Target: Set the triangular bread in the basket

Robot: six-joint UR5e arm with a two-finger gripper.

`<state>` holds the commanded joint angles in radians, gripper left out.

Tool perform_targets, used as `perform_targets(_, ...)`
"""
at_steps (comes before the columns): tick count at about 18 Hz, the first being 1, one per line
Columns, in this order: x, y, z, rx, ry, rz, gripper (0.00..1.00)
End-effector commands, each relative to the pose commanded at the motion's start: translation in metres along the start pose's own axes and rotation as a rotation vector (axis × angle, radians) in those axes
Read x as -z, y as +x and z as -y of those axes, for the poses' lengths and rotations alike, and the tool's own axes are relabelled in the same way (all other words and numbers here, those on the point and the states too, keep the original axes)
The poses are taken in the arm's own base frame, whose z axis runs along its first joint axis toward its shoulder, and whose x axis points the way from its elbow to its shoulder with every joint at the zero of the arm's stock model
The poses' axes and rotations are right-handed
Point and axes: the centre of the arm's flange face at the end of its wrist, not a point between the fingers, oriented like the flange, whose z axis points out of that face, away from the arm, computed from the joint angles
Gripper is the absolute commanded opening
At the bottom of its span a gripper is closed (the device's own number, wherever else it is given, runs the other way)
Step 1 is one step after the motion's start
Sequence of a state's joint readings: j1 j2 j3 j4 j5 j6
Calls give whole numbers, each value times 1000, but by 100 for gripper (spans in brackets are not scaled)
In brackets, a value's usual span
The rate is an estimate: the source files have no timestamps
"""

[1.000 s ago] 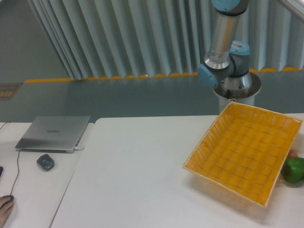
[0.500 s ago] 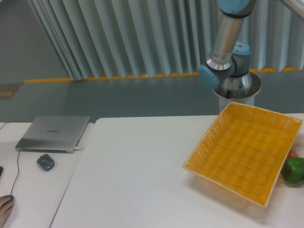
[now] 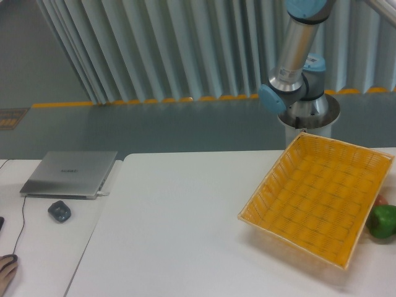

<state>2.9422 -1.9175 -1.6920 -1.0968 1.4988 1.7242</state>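
Note:
The basket (image 3: pixel 318 204), a large shallow tray of yellow-orange wicker, lies empty on the right side of the white table (image 3: pixel 179 223). A small reddish-orange bit (image 3: pixel 382 200) peeks out between the basket's right rim and a green object. It is mostly hidden, and I cannot tell whether it is the triangular bread. Only the robot arm's base and lower links (image 3: pixel 296 68) show, behind the basket at the table's far edge. The gripper is out of the frame.
A green pepper-like object (image 3: pixel 383 221) sits at the right edge beside the basket. On the left table lie a closed grey laptop (image 3: pixel 69 173), a dark mouse (image 3: pixel 59 211) with its cable, and a person's fingertips (image 3: pixel 6 270) at the bottom left corner.
The arm's upright link has swung slightly to the right. The basket and the other objects have not moved.

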Motion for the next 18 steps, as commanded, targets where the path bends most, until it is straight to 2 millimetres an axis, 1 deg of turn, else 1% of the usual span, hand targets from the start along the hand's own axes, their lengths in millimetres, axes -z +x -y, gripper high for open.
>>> perform_targets(3,13,1,5,3,43,22,0)
perform_targets(6,26,7,9,-1,51,23,0)
perform_targets(8,40,13,11,0,53,10,0)
perform_targets(10,65,28,19,1,65,-17,0)
perform_targets(11,78,38,27,4,78,-24,0)
perform_targets(13,109,63,52,-7,97,-20,0)
perform_targets(14,121,74,67,5,98,-20,0)
perform_targets(16,136,96,114,10,95,-9,0)
perform_targets(18,153,122,150,17,99,15,0)
